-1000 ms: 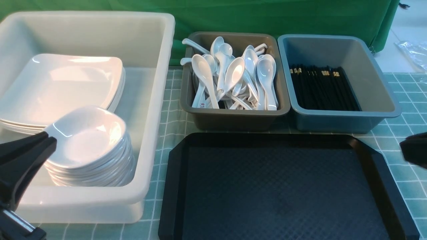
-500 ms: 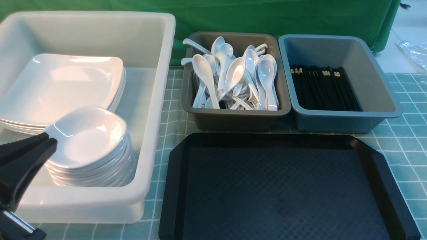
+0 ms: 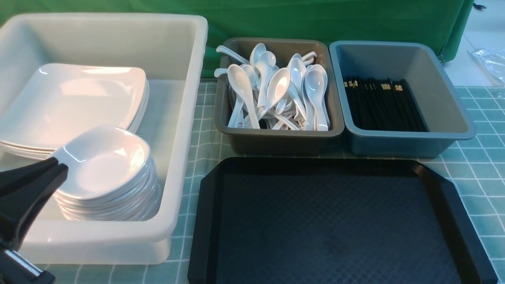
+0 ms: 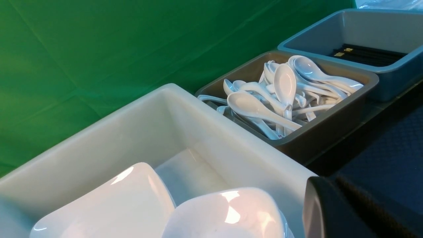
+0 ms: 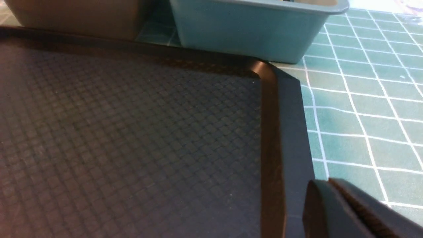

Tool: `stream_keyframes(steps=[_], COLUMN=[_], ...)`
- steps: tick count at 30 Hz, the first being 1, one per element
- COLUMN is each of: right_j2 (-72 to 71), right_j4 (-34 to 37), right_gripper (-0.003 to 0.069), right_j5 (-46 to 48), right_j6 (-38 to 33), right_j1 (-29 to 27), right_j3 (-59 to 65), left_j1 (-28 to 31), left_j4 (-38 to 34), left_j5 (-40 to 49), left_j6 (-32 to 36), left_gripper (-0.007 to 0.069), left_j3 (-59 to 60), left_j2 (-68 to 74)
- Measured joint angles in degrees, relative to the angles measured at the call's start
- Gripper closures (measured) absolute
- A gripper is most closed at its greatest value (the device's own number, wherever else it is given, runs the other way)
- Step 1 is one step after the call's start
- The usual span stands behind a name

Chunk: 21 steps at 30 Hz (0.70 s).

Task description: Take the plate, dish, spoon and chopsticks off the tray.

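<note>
The black tray (image 3: 315, 163) lies at the front centre with nothing on its textured floor; its right rim (image 5: 274, 132) shows in the right wrist view. A stack of large white plates (image 3: 75, 102) and a stack of small white dishes (image 3: 104, 165) sit in the white tub. Several white spoons (image 3: 276, 90) fill the brown-grey bin, and black chopsticks (image 3: 378, 106) lie in the blue-grey bin. My left gripper (image 3: 57, 169) is shut and empty beside the dish stack, over the tub's front left. My right gripper (image 5: 325, 185) is shut and empty just outside the tray's right rim.
The white tub (image 3: 185, 118) stands left of the tray. The brown-grey bin (image 3: 276, 138) and the blue-grey bin (image 3: 394, 144) stand side by side behind the tray. A green checked cloth (image 3: 473, 165) covers the table, and a green backdrop (image 3: 315, 19) hangs behind.
The right gripper, seen at the front view's right edge a second ago, has drawn back out of that view. The left gripper and all the tableware have stayed put.
</note>
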Motion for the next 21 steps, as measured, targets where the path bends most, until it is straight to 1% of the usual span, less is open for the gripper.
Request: stream_keyframes(steps=[10, 21], right_j2=[0.0, 0.0], right_j4=[0.0, 0.04], right_gripper=[0.0634, 0.0605], right_j5=[0.1, 0.1], right_j6=[0.21, 0.21], right_j1=[0.0, 0.0], right_j3=[0.0, 0.0], left_j1=[0.0, 0.0], left_j4=[0.0, 0.0], left_j5=[0.0, 0.0], left_j6=[0.0, 0.0], left_gripper=[0.061, 0.061], left_j3=[0.0, 0.0], left_j2=[0.0, 0.0])
